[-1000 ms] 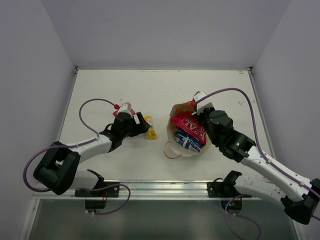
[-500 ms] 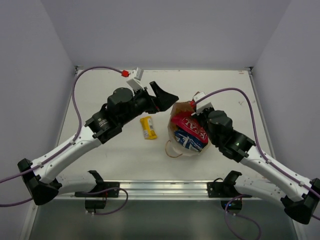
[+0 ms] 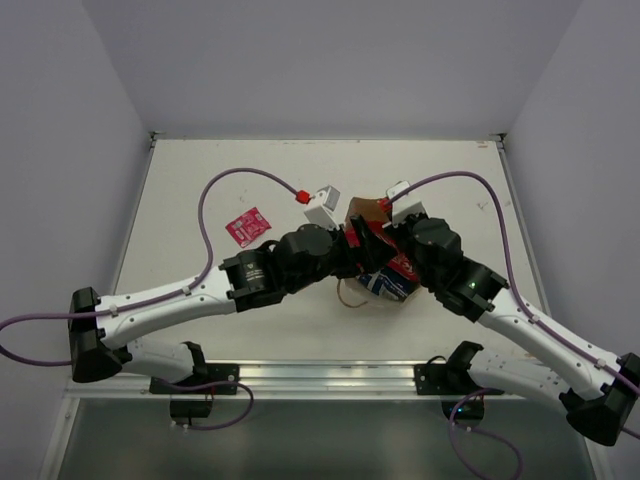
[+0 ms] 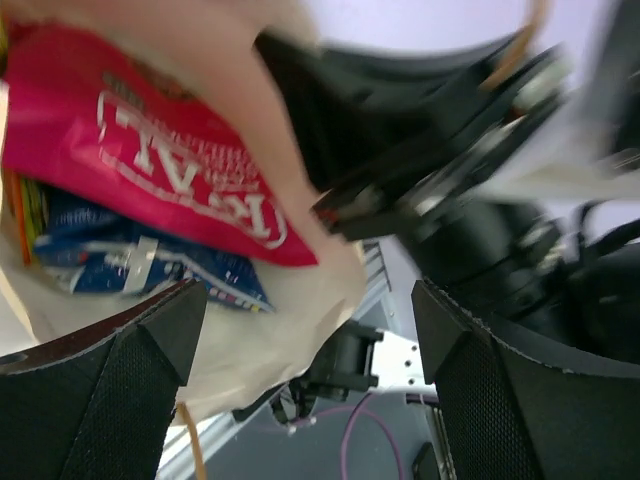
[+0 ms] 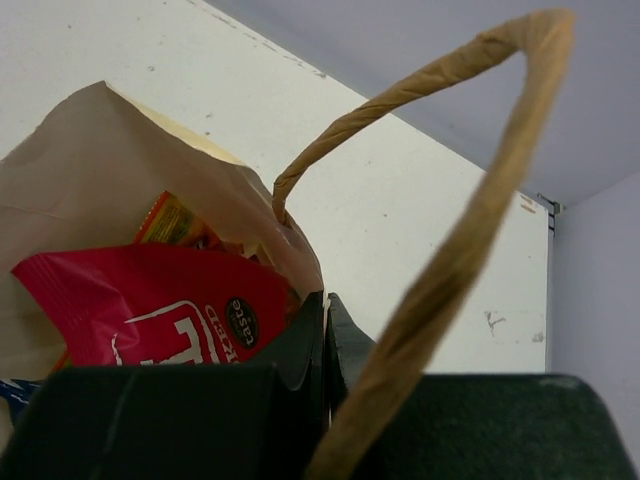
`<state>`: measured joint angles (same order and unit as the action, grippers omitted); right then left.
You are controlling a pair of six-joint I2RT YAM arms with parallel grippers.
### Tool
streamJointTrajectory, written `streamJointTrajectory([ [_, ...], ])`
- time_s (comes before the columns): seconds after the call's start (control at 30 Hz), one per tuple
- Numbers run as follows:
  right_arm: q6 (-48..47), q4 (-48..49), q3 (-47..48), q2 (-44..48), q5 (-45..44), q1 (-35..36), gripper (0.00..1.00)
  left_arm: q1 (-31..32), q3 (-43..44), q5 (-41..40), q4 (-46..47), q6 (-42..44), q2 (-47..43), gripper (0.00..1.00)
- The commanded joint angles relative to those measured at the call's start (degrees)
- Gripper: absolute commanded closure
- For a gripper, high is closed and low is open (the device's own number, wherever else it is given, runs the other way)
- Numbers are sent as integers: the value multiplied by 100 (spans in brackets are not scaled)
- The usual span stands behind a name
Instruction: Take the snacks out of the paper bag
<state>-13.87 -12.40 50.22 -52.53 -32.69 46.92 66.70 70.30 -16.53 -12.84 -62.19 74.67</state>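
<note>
Snacks within reach, left arm at the bag's mouth

Large magenta pouch [image 4: 150,130] sits uppermost inside the paper bag [image 3: 362,212] at mid-table [image 3: 200,180], with the blue Doritos chip bag [image 4: 120,262] under it. The small pink packet [image 3: 247,226] is already out, well apart to the left. The right gripper [image 5: 325,310] is pinched closed on the bag's rim beside a handle [image 5: 450,220]. The left gripper [image 4: 305,300] faces the opening, jaws spread wide and empty. The step looks like fetching the next snack: it should advance to straddle the pouch's edge, then close.
</note>
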Motion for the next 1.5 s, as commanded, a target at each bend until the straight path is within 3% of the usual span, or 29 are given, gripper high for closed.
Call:
streamJointTrajectory([
  [0.0, 156, 247, 269, 24, -299, 11, 100, 107, -402, -526, -148, -618, 29, 10],
  [0.2, 542, 89, 331, 76, -370, 11, 100, 81, -842, -913, -105, -952, 91, 11],
  [0.53, 640, 501, 331, 156, -519, 89, 100, -464, -729, -553, 361, -917, 679, 11],
  [0.83, 701, 1468, 322, -310, -1652, 274, 100, -1062, -307, -193, 695, -646, 1330, 11],
  [1.1, 1789, 750, 928, -1100, -2268, 283, 100, -1124, -113, -8, 783, -531, 1524, 12],
  [1.47, 2617, 80, 1438, -1725, -2356, 318, 100, -1062, -711, -131, 792, -619, 1076, 12],
])
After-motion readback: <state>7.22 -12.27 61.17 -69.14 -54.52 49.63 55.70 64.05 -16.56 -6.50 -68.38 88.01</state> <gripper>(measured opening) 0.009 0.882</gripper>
